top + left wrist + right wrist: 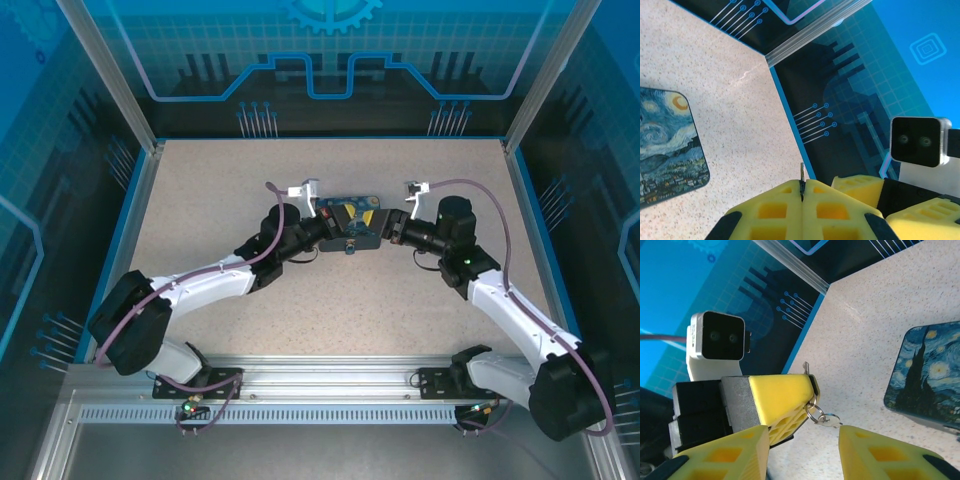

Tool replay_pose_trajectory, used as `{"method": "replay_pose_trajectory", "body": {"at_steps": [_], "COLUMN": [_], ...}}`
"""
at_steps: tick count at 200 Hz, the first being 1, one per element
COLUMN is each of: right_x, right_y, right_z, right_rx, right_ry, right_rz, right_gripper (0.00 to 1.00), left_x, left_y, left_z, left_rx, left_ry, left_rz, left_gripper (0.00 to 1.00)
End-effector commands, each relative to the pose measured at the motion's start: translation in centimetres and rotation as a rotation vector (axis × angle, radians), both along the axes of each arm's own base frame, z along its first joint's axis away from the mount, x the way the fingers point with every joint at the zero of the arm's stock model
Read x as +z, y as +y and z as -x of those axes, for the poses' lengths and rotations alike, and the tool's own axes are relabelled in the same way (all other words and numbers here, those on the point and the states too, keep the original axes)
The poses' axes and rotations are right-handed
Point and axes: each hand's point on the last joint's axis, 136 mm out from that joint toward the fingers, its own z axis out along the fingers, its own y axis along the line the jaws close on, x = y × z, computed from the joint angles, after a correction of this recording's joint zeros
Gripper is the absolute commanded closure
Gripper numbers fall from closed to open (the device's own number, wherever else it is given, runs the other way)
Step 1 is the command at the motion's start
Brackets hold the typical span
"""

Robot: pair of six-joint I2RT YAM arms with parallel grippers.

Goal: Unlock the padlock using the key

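With the left gripper (pixel 802 183) pinched shut on a thin metal sliver (pixel 802 172), we see the key (pixel 830 419) hanging by its ring (pixel 812 413) just ahead of the right gripper (pixel 804 431), inside its half-open fingers (pixel 875 450) and lying crosswise to them; the padlock we cannot make out.

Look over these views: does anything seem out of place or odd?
One thing: the left gripper is shut on the key, only its tip poking out, while a ring with a small metal piece hangs loose from it, between the right gripper's open fingers. The box lies flat.
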Motion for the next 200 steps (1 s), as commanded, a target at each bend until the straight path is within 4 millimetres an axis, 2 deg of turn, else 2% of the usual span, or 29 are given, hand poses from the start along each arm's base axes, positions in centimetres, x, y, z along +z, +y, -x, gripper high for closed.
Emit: {"method": "replay_pose_trajectory", "body": {"at_steps": [1,39,120,200], "right_x": [0.8,0.5,-1.4,-2.9], "right_y": [-0.4,-0.2,-0.2,0.0], "right_z": [-0.3,-0.4,-0.6,-0.9], "right_rx": [0.004,0.015,0.018,0.024], "right_ry": [-0.075,-0.083,-0.054,-0.026], "right_rz": [0.06,0.069,0.098,0.112], "right_gripper": [0.6,0.6,0.61,0.62], "left_x": [0.4,0.2,-0.2,0.6], "left_y": [-0.8,-1.5,-2.2,-2.4], "left_z": [0.0,0.1,-0.1,-0.2], "left_rx": [-0.009,-0.017,-0.014,-0.018], "left_ry": [0.047,0.086,0.154,0.161], "left_rz": [0.028,0.032,0.074,0.106], "left_gripper": [1.0,1.0,1.0,1.0]}}
